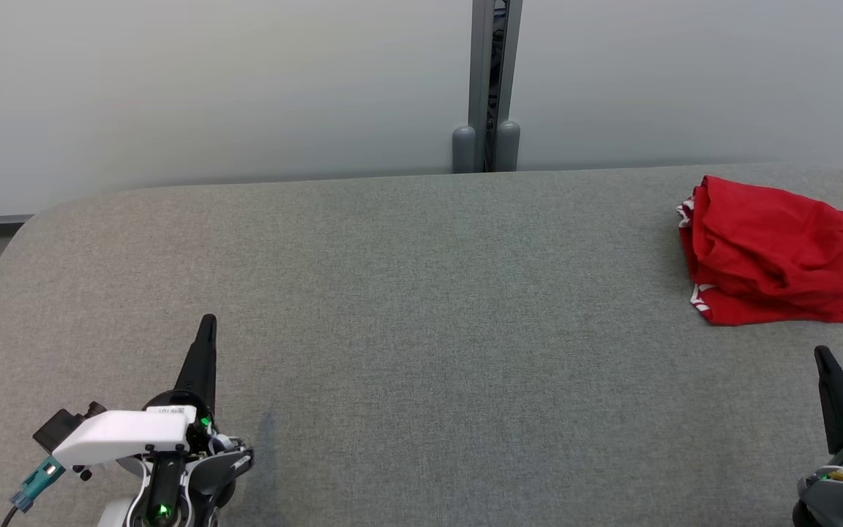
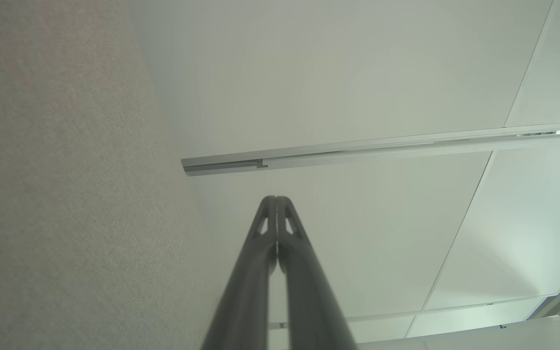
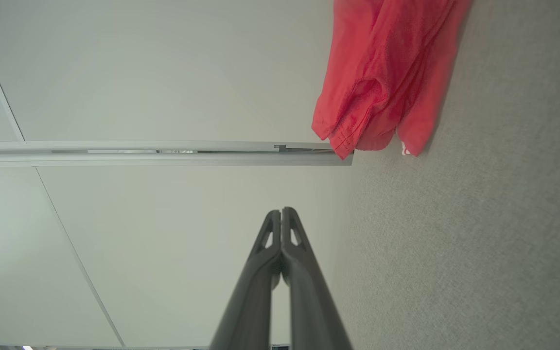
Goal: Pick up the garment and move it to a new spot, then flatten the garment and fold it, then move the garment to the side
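Observation:
A red garment (image 1: 780, 252) with white trim lies folded in a loose pile at the far right of the grey fabric table (image 1: 421, 307); the right wrist view catches the garment (image 3: 387, 73) ahead of the fingers. My right gripper (image 1: 822, 355) sits at the lower right, shut and empty, short of the garment and apart from it. In its own view the right gripper (image 3: 281, 210) has both tips pressed together. My left gripper (image 1: 208, 320) rests at the lower left, far from the garment. Its tips (image 2: 276, 198) are also closed with nothing between them.
A pale wall (image 1: 209, 80) stands behind the table, split by a grey vertical post (image 1: 493, 80). The table's rounded far left corner (image 1: 48, 208) drops to the floor. The garment reaches the right edge of the head view.

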Robot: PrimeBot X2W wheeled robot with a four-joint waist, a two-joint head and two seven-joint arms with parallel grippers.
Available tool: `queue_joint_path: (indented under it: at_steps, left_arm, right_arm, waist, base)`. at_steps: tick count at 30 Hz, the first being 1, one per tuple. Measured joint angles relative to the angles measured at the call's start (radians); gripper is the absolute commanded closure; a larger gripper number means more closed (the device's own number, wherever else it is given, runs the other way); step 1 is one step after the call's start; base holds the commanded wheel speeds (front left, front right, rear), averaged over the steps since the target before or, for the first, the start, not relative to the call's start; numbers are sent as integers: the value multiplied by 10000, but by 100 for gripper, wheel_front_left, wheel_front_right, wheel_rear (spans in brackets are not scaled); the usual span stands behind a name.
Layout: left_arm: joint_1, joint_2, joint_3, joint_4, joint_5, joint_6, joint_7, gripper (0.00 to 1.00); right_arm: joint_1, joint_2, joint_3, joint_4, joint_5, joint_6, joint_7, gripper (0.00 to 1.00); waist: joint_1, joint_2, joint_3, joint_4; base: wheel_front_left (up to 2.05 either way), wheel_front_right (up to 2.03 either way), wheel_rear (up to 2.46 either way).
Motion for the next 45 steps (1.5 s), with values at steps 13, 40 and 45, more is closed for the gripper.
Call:
queue_joint_path:
  at_steps: [13,40,45]
  left_arm:
    - [0,-4,13,0,2,0,25,100]
    - [0,-10,33,0,2,0,31,100]
    - [0,-12,35,0,4,0,36,100]
  right_arm:
    - [-1,15,-35,2,-12,2,13,100]
    - [-5,54,-96,8,-79,0,86,100]
    - [-6,61,-105,8,-90,0,88,100]
  waist:
    - [0,0,0,0]
    - [0,0,-1,0]
    - [0,0,-1,0]
  base:
    - [0,0,0]
    - [0,0,0]
    - [0,0,0]
